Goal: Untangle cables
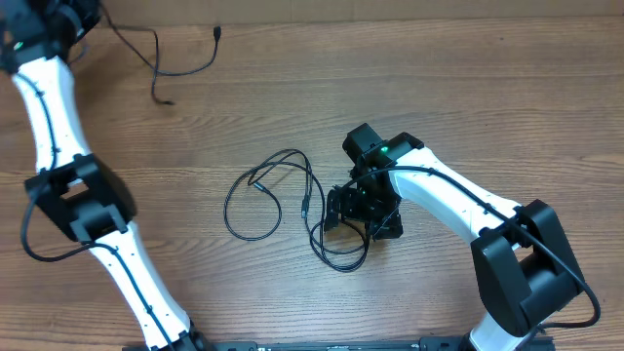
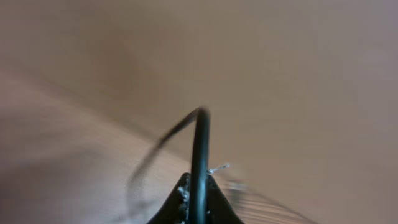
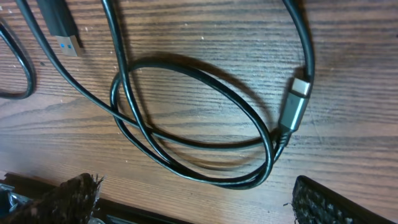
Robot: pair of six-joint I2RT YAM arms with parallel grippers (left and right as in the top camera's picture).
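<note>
Overhead: on the wooden table [image 1: 468,107], a loose tangle of cables [image 1: 263,200] lies at the middle. The right gripper [image 1: 343,210] is over the tangle's right-hand loops. A separate strand [image 1: 156,58] lies near the far left corner.

Left wrist: the view is badly blurred. The left gripper [image 2: 198,190] seems pinched on a black cord [image 2: 199,149] rising from between its fingers.

Right wrist: the right gripper [image 3: 199,202] has its fingertips [image 3: 74,196] spread wide, holding nothing, just beside a coiled double loop. A grey plug [image 3: 294,107] sits at the loop's right edge, and a blue-tipped plug [image 3: 60,26] lies at upper left.
</note>
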